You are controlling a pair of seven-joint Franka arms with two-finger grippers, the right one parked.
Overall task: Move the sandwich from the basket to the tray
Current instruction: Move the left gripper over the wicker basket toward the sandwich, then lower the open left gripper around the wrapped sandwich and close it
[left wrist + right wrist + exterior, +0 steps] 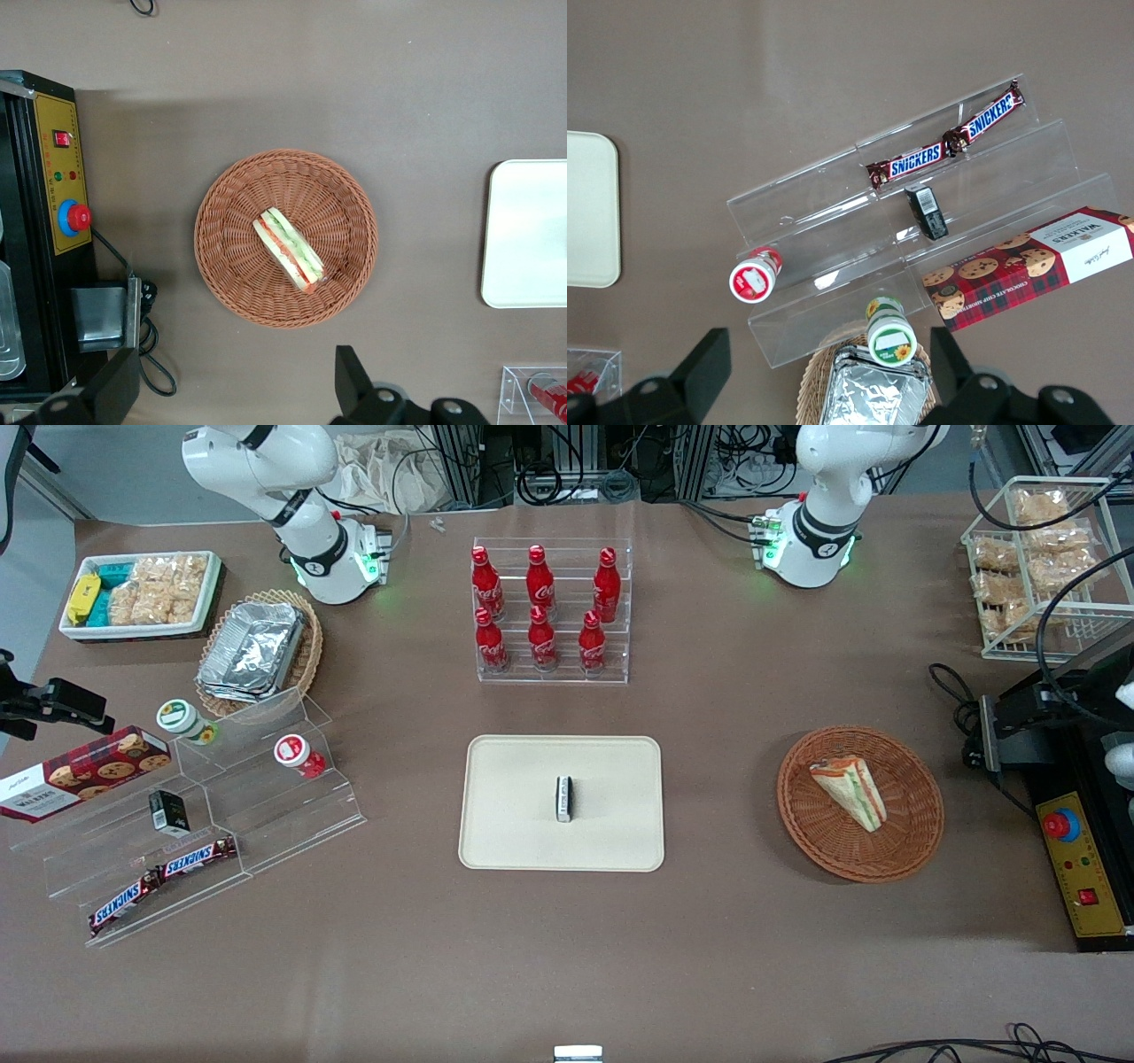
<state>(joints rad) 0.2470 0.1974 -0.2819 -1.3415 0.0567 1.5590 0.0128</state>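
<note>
The sandwich [850, 790], a pale bread wedge with green and orange-red layers, lies in the round reddish-brown wicker basket [912, 841] toward the working arm's end of the table. Both also show in the left wrist view: the sandwich [289, 250] and the basket [230, 266]. The cream tray [514, 779] lies at mid-table with a small black object [563, 798] on it; its edge shows in the left wrist view [532, 235]. The left arm's gripper [235, 354] is open and empty, high above the table, over the bare spot just farther from the front camera than the basket.
A black control box with a yellow panel and red button [1076, 859] stands beside the basket. A rack of red bottles [549, 611] stands farther back than the tray. A white wire rack of bagged snacks [1041, 558] and a clear shelf of snacks [195, 815] stand at the table's ends.
</note>
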